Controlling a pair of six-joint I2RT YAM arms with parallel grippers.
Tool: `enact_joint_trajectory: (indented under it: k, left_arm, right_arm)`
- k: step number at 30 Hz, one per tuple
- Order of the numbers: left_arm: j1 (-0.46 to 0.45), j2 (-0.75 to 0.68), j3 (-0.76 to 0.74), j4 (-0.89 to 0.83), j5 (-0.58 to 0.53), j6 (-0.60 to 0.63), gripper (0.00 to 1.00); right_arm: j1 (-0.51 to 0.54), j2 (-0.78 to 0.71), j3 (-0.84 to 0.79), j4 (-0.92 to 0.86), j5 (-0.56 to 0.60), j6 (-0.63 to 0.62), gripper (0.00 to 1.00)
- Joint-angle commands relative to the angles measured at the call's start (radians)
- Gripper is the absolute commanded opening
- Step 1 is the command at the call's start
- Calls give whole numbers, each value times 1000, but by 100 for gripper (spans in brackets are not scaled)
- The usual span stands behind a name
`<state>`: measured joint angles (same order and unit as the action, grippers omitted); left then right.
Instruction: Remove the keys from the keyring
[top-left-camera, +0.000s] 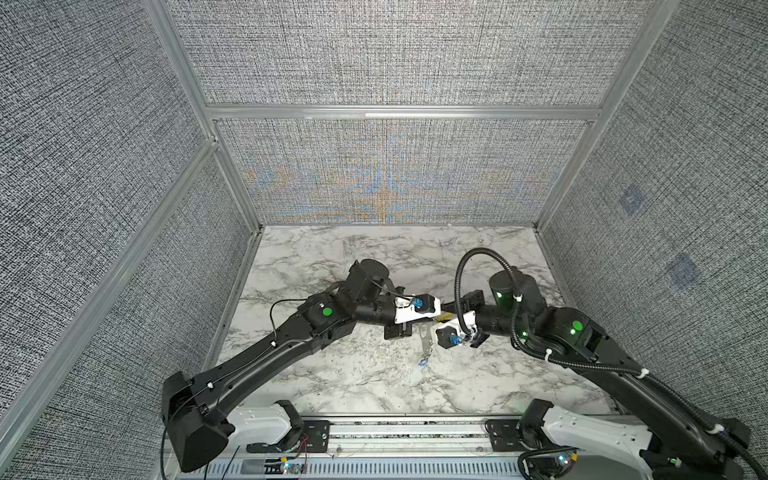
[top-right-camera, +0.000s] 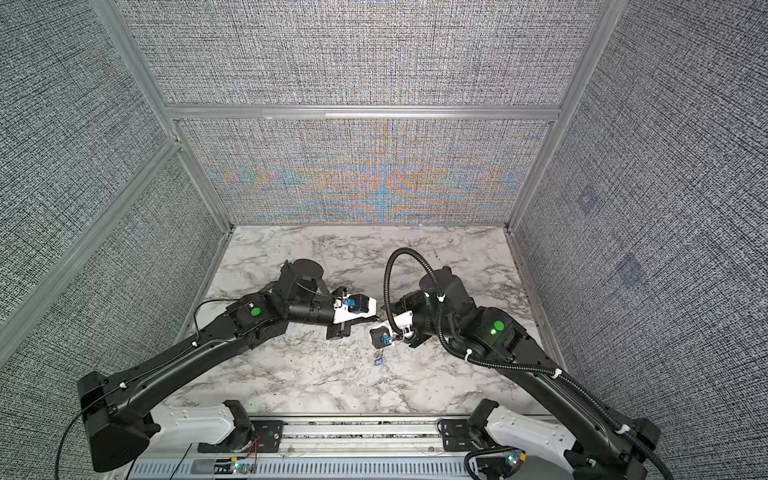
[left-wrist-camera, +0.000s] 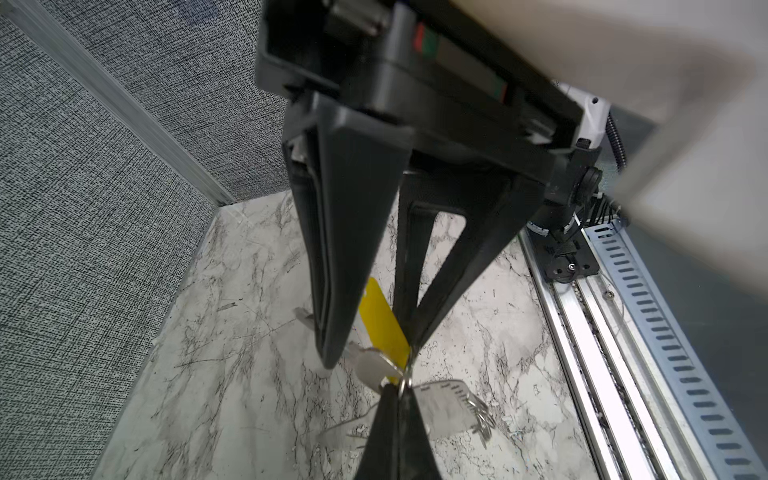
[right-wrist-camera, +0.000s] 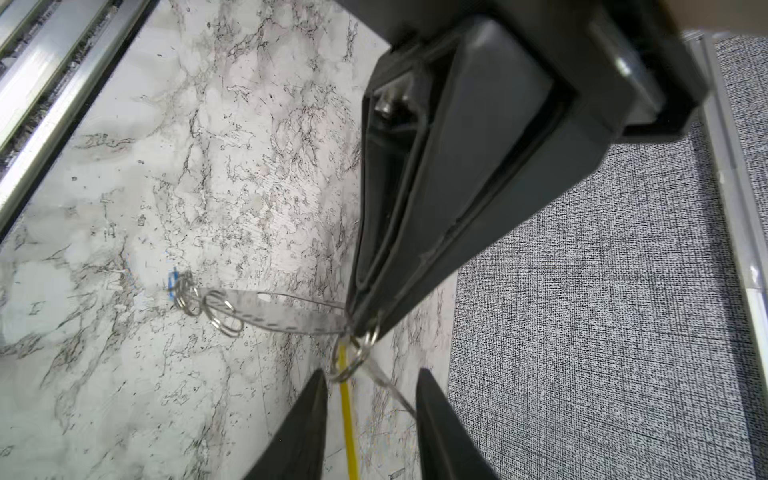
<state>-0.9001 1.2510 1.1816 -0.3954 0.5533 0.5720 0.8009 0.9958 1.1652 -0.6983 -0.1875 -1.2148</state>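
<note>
In both top views the wrists are set tip to tip over the middle of the marble table (top-left-camera: 332, 374). The left arm enters from eight o'clock and the right from four. The keyring (top-left-camera: 426, 343) is hung from that meeting point toward six o'clock, with a blue tag (top-left-camera: 423, 365) at its low end. The fingertips are hidden here.

In the left wrist view the left gripper (left-wrist-camera: 397, 392) is shown fully closed, pinched on the keyring's end, presumably so that the loop is anchored. The right gripper (left-wrist-camera: 370, 353) is held part open, with its fingers set either side of the yellow tag (left-wrist-camera: 380, 320). Nothing is clamped.

In the right wrist view the yellow-tagged key (right-wrist-camera: 388, 384) and its split ring (right-wrist-camera: 351, 363) are seen between separated fingers. The keyring is stretched away from the pinch, so a pull on the key would probably be resisted.
</note>
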Motion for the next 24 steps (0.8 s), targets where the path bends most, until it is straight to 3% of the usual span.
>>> enact_joint_trajectory:
  k: [1,17,24]
  left_arm:
    - [1,0,13,7,27,7,0]
    - [3,-18,-3,35,11,-13,0]
    - [27,-59,-49,118,31,-67,0]
  right_arm:
    - [6,-5,-5,-20,14,-25,34]
    - [30,-55,-79,64,128,-11,2]
    - [28,-66,-84,45,159,53,0]
